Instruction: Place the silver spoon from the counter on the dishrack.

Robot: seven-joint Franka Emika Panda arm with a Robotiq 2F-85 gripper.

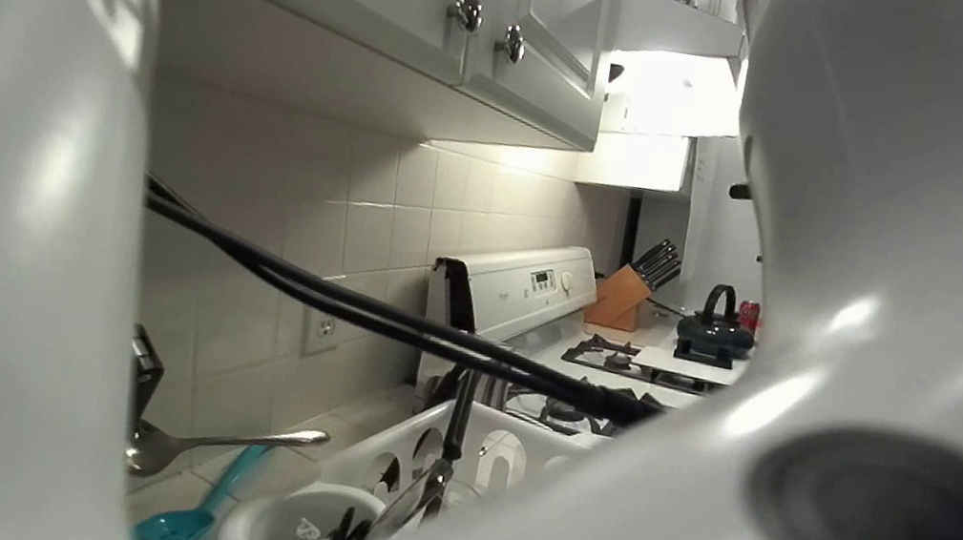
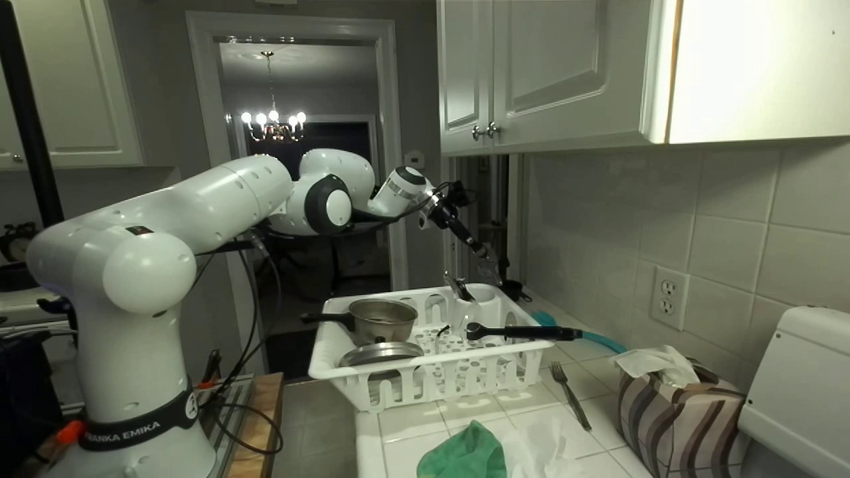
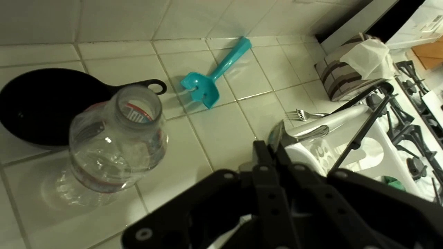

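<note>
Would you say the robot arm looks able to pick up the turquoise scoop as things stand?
Probably not yet: nothing covers the turquoise scoop in the wrist view, but the gripper seems shut on the silver spoon.

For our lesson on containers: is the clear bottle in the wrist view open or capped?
Open. The clear bottle shows a bare round mouth with no cap on it, so you can see inside.

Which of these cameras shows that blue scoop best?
The wrist view: there the blue scoop lies whole, with nothing in front. Both exterior views show it only partly: in an exterior view, a black handle covers its middle.
</note>
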